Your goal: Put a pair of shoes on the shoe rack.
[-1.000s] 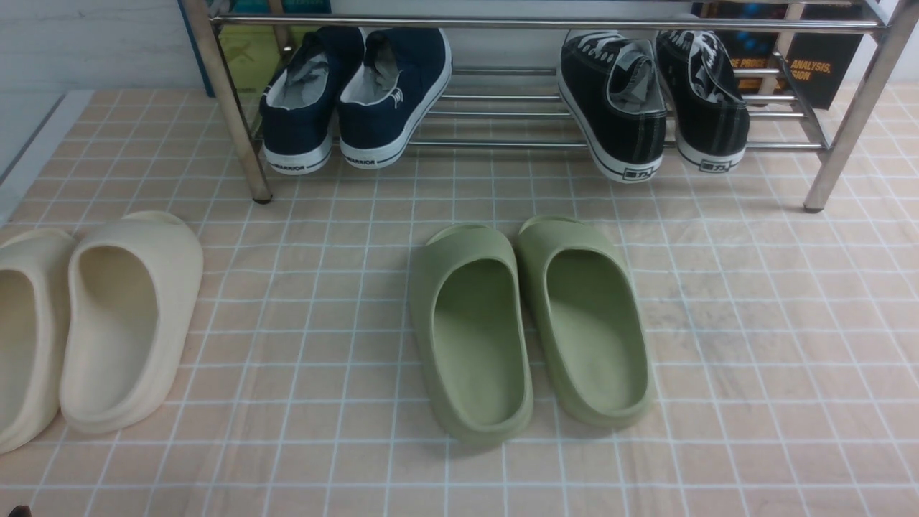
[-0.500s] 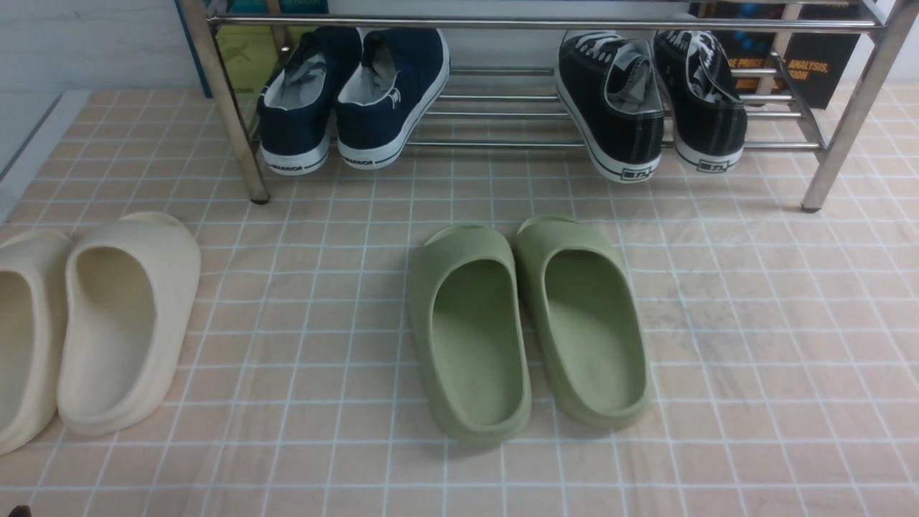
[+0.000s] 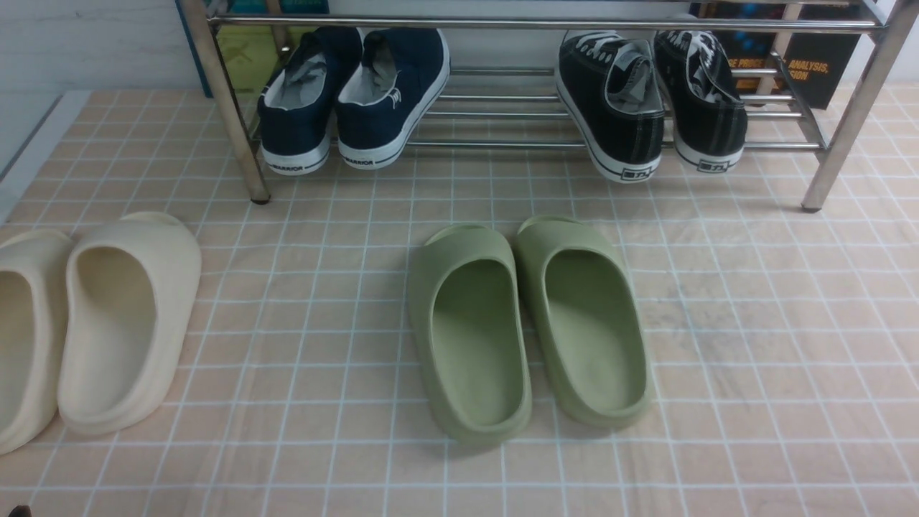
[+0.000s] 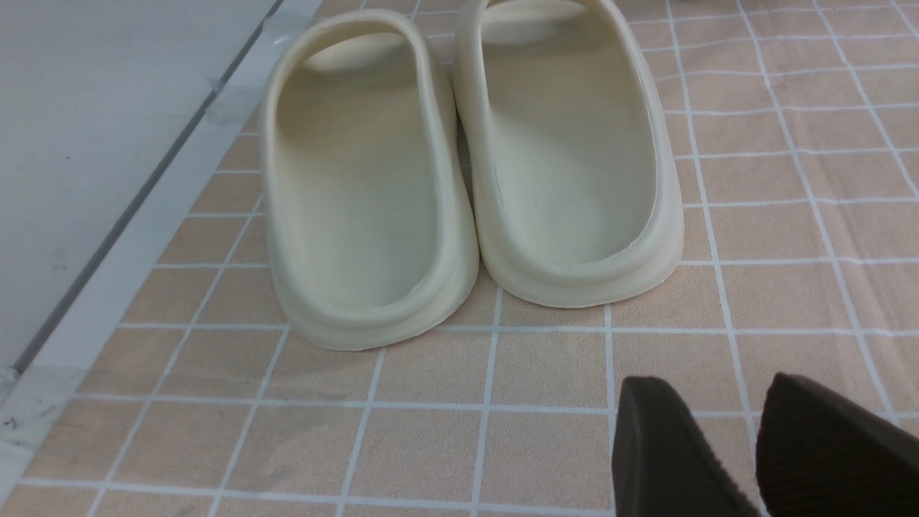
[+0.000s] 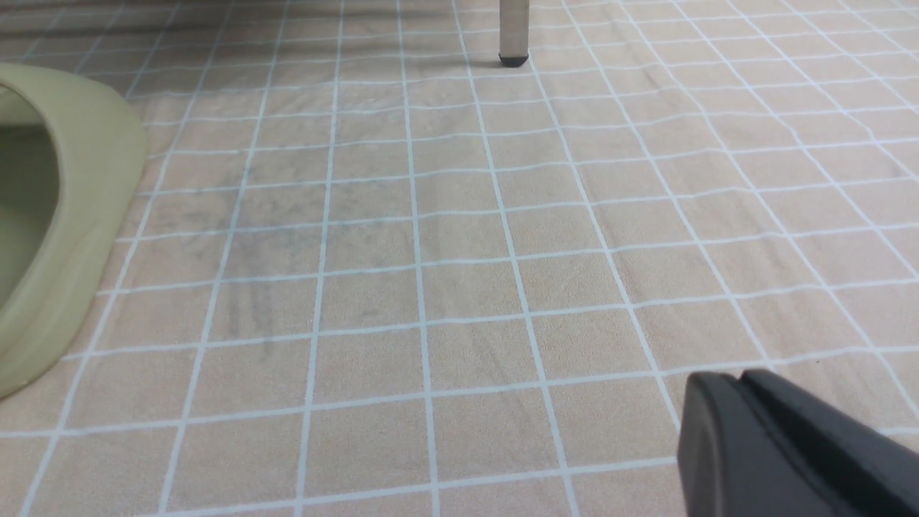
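Black sneakers: the pair of black sneakers (image 3: 650, 100) sits on the lower bars of the shoe rack (image 3: 546, 23), at its right end, toes pointing in and white-soled heels hanging just over the front bar.
Fit on the rack: the two shoes lie close side by side, each tipped slightly, the left one's heel sticking out a little more than the right one's.
Navy sneakers: another pair (image 3: 355, 93) rests on the same bars at the rack's left end, well apart from the black pair.
Floor: the green slides (image 3: 528, 323) lie on the tiled mat in front of the rack's middle; the cream slides (image 4: 467, 165) lie near the mat's left edge.
Left gripper: the left gripper (image 4: 754, 459) hovers low over bare tiles just short of the cream slides, its fingers a small gap apart and nothing between them.
Right gripper: both dark fingers of the right gripper (image 5: 782, 445) show, above bare mat beside a green slide; its jaws are nearly closed, and nothing is in it.
Progress: by my reading the placing is done, with both shoes on the rack and neither arm touching them.
Left to do: at most nudging the overhanging heels further in.
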You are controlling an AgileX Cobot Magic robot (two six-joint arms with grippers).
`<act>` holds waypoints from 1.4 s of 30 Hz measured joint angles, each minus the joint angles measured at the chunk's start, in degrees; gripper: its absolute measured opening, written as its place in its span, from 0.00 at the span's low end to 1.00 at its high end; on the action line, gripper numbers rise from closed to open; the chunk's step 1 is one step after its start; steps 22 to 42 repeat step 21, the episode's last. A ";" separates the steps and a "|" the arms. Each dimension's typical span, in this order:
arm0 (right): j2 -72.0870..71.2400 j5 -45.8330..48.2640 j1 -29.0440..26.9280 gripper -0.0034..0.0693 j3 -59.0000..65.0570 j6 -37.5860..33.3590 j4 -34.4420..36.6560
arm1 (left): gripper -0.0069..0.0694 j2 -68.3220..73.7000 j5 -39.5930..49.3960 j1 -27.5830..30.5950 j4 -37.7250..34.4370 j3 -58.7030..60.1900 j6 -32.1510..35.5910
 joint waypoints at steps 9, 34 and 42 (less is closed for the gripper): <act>0.00 0.04 0.00 0.12 0.00 0.00 0.00 | 0.40 0.00 0.00 0.00 0.00 0.00 0.00; 0.00 0.04 0.00 0.15 0.00 0.00 0.00 | 0.40 0.00 0.00 0.00 0.00 0.00 0.00; 0.00 0.04 0.00 0.15 0.00 0.00 0.00 | 0.40 0.00 0.00 0.00 0.00 0.00 0.00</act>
